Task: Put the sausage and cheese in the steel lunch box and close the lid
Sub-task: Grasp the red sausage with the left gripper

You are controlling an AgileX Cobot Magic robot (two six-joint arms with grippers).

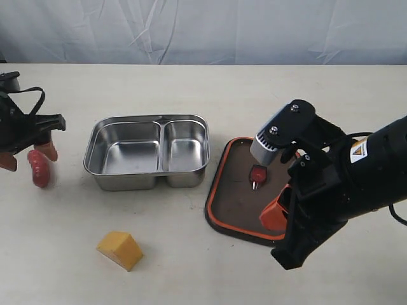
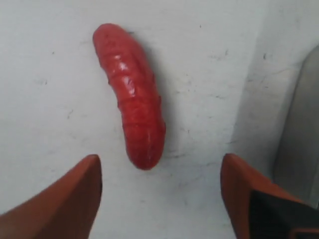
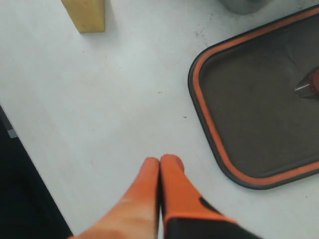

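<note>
The red ridged sausage (image 1: 38, 169) (image 2: 132, 94) lies on the table, left of the steel lunch box (image 1: 127, 181). My left gripper (image 1: 27, 157) (image 2: 160, 165) is open just above it, its fingers (image 2: 75, 194) apart on either side of the sausage's near end without touching it. Both compartments of the box hold nothing. The yellow cheese (image 1: 119, 250) (image 3: 84, 15) sits in front of the box. Right of the box lies the lid (image 1: 235, 203) (image 3: 259, 99), orange seal up, valve tab (image 1: 257, 173) showing. My right gripper (image 1: 266, 219) (image 3: 162, 162) is shut and holds nothing, over the lid's near edge.
The white table runs to a backdrop curtain (image 1: 203, 28). The box's grey wall (image 2: 304, 124) shows close beside my left gripper. The table's near edge (image 3: 20, 144) shows dark beside my right gripper. The right arm's black body (image 1: 343, 184) hangs over the lid's right side.
</note>
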